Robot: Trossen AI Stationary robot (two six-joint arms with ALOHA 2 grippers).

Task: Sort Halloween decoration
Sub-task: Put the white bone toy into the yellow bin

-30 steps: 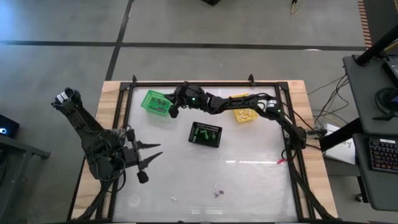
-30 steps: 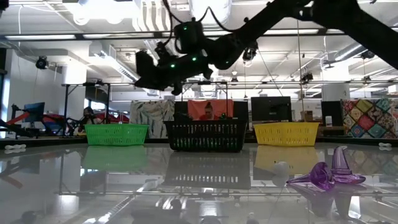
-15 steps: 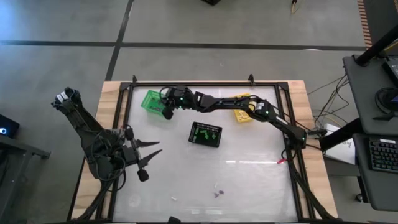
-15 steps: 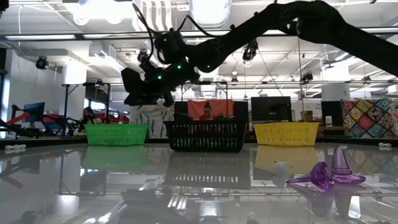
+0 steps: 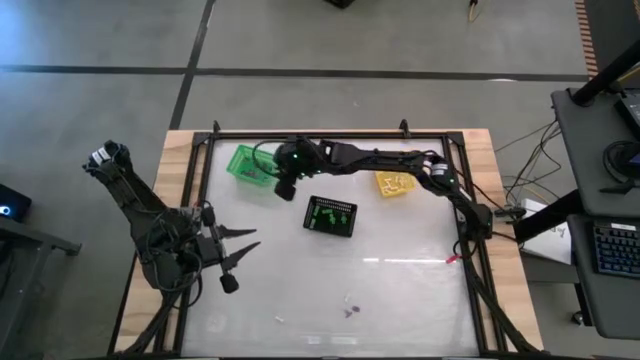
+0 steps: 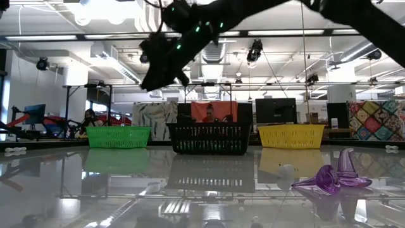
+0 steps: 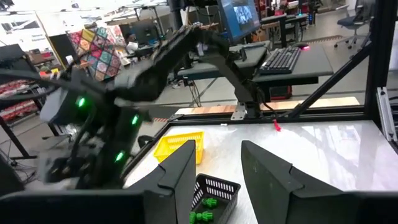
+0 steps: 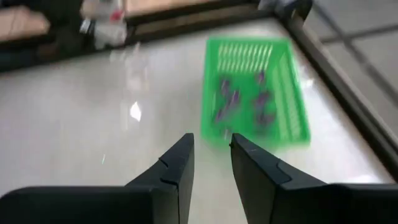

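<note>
The green basket [image 5: 243, 160] stands at the table's far left and holds several purple trinkets [image 8: 231, 98]. The black basket [image 5: 330, 216] at mid table holds green trinkets [image 7: 204, 210]. The yellow basket [image 5: 394, 185] stands to its far right. Two purple trinkets [image 6: 333, 177] and a white one [image 6: 286, 170] lie loose on the table near its front edge. My right gripper [image 5: 283, 189] hangs high between the green and black baskets, open by a narrow gap [image 8: 210, 155] and empty. My left gripper [image 5: 243, 251] waits open at the table's left side.
A black frame rail [image 5: 330, 134] runs around the glossy white table top. Another small white trinket [image 5: 281, 319] lies near the front edge. A desk with keyboards [image 5: 610, 240] stands beyond the table's right side.
My right gripper first went left and down toward the green basket's near right corner. It has since risen and drawn back toward the table's right, away from the green basket. The baskets and the loose trinkets have stayed in place.
</note>
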